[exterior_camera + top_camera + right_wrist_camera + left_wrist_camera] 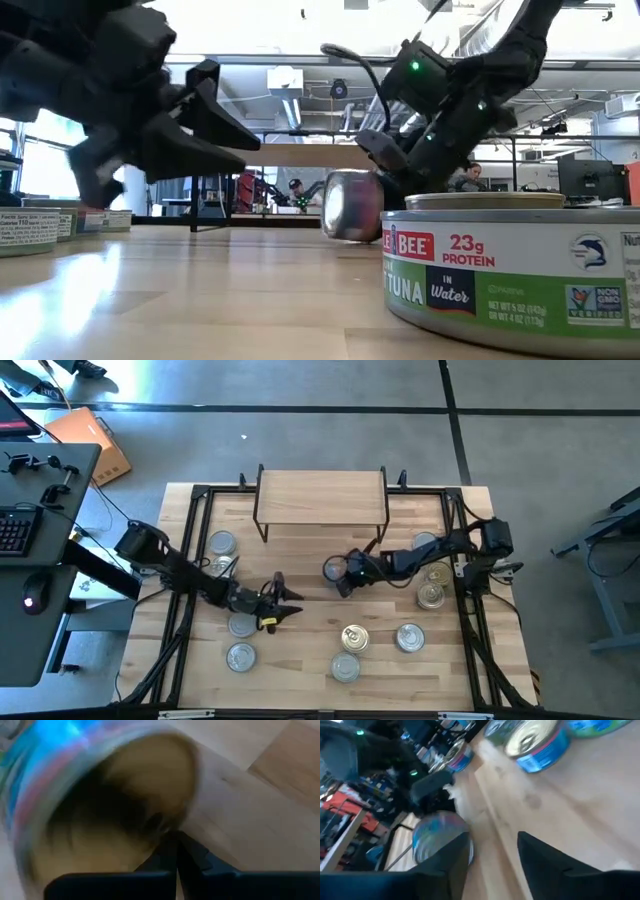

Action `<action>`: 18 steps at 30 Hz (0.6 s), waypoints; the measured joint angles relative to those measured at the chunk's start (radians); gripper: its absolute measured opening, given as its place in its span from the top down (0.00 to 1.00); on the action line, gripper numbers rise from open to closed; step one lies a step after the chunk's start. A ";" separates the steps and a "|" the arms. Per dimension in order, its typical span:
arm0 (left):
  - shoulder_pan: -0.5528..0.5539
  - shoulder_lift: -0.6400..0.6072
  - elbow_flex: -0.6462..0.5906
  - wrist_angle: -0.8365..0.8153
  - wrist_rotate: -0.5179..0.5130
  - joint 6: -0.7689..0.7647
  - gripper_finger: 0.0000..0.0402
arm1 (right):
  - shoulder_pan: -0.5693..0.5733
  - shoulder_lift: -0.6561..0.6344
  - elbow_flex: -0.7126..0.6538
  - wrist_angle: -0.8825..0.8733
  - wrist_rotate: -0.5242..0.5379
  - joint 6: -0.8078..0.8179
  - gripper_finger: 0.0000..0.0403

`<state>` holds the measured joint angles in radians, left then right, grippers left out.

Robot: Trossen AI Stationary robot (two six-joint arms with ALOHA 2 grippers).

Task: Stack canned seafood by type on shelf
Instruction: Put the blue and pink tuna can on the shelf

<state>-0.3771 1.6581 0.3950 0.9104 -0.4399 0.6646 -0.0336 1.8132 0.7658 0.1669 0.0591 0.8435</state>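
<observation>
Shelf (pixel 320 493) at twelve o'clock bare on top, nothing stacked yet. At nine o'clock, four tins (pixel 222 544) loose around the left gripper (pixel 284 605), fingers spread, nothing between them. Near centre, right gripper (pixel 340 572) clenched, nudging a tipped can (pixel 352 205). At four o'clock, five more cans (pixel 409 637) waiting.

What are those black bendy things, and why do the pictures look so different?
They are two robot arms at a wooden table. One picture looks down from above, one peeks across the tabletop, and two come from cameras on the arms' wrists. Round seafood tins lie around, one labelled tuna, and a small shelf stands at the back. The left claw is open and empty. The right claw is shut against a tipped tin; whether it grips, I cannot tell.
</observation>
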 joint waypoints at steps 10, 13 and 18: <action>0.076 0.118 0.105 0.007 -0.112 0.013 0.50 | 0.001 0.000 0.001 0.020 -0.005 -0.016 1.00; 0.109 0.133 0.121 0.001 -0.194 -0.091 0.50 | 0.007 -0.001 0.002 0.020 -0.002 -0.040 1.00; 0.186 0.134 0.125 -0.025 -0.130 -0.261 0.50 | 0.034 -0.029 0.003 -0.028 0.018 -0.096 1.00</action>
<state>-0.1913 1.7920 0.5198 0.8852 -0.5703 0.4032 0.0002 1.7840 0.7684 0.1388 0.0767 0.7472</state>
